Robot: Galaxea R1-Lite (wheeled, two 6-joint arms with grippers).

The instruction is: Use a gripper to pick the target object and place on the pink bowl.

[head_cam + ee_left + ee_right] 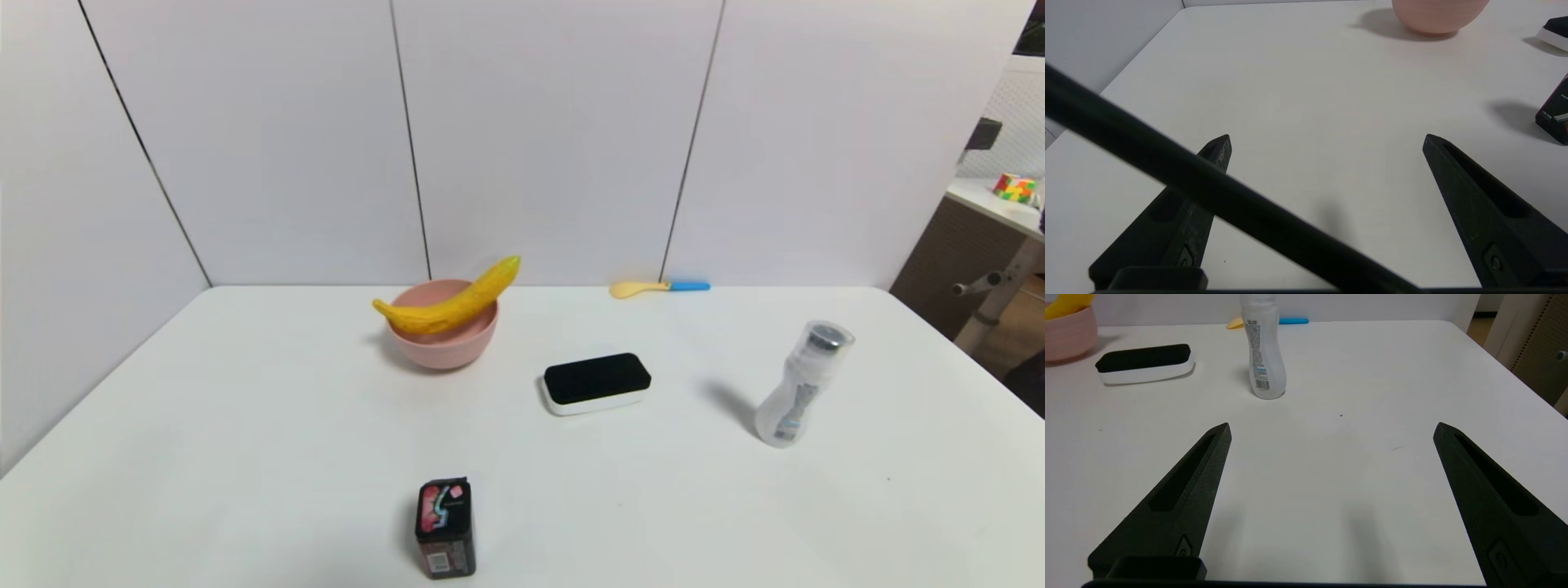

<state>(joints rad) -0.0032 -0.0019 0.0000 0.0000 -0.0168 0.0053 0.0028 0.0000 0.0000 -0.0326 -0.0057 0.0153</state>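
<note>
the banana point(454, 304) lies across the top of the pink bowl point(442, 349). both of its ends stick out past the rim, and the right end points up. the bowl sits far back on the white table point(245, 425), a bit left of the middle.

my left gripper point(1327, 141) hangs over the near left part of the table. its two black fingers point(1474, 196) are spread wide and hold nothing. a black cable point(1216, 196) crosses in front of it. from here i see the bowl far ahead.

my right gripper point(1331, 428) hangs over the near right part of the table. its fingers point(1184, 490) are wide apart too, with nothing between them.

an eraser point(597, 382) with a black top lies to the right of the bowl and a bit nearer. a clear bottle point(802, 384) stands farther right. a small dark box point(445, 527) stands near me, in the middle. a yellow spoon point(658, 287) with a blue handle lies far back by the wall.
</note>
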